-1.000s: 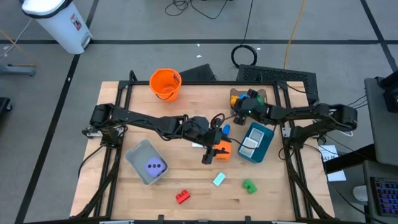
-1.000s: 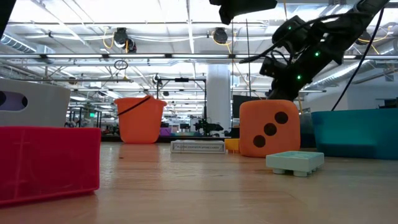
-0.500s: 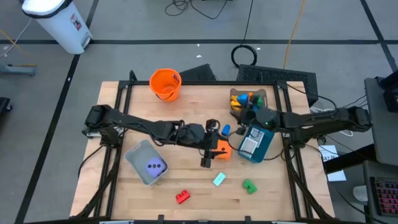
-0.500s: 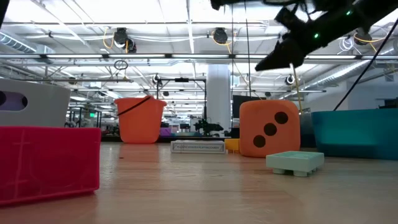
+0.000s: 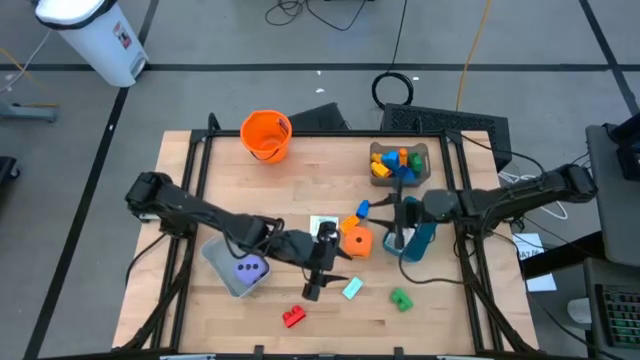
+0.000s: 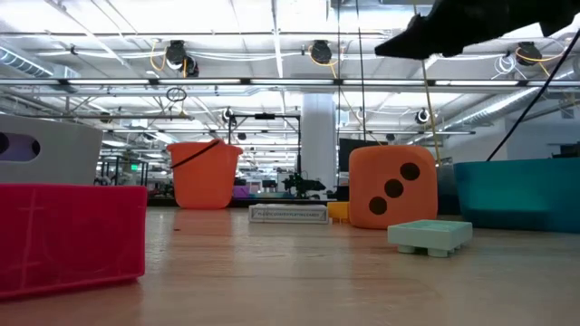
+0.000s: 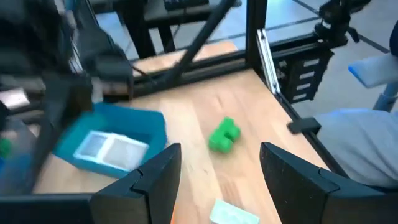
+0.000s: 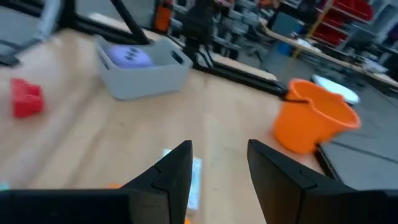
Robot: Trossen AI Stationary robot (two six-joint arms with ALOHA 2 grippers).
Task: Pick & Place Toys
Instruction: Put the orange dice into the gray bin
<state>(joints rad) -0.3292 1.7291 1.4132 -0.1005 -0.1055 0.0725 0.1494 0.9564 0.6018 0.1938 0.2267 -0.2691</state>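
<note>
My left gripper (image 5: 322, 270) hangs open over the table's near middle, with nothing between its fingers (image 7: 155, 180). A mint block (image 5: 352, 289), a green block (image 7: 224, 134) and a red block (image 5: 293, 317) lie on the wood near it. The orange die (image 5: 355, 240), a blue block (image 5: 362, 208) and a white card (image 5: 322, 222) sit at the centre. My right gripper (image 5: 398, 218) is open and empty, raised beside the teal bin (image 5: 418, 240), which holds white cards (image 7: 109, 149). A purple die (image 8: 127, 56) lies in the grey bin (image 5: 235, 262).
The orange bucket (image 5: 266, 134) stands at the far edge. A small tray (image 5: 398, 160) with several coloured blocks sits at the far right. A black frame (image 5: 460, 200) runs round the table. Bare wood lies between the grey bin and the bucket.
My left gripper has left the orange die and gone toward the table's near edge. My right gripper has come from the far tray toward the near side, beside the teal bin, rising and tipping from pointing down to nearly level. The toys have stayed put.
</note>
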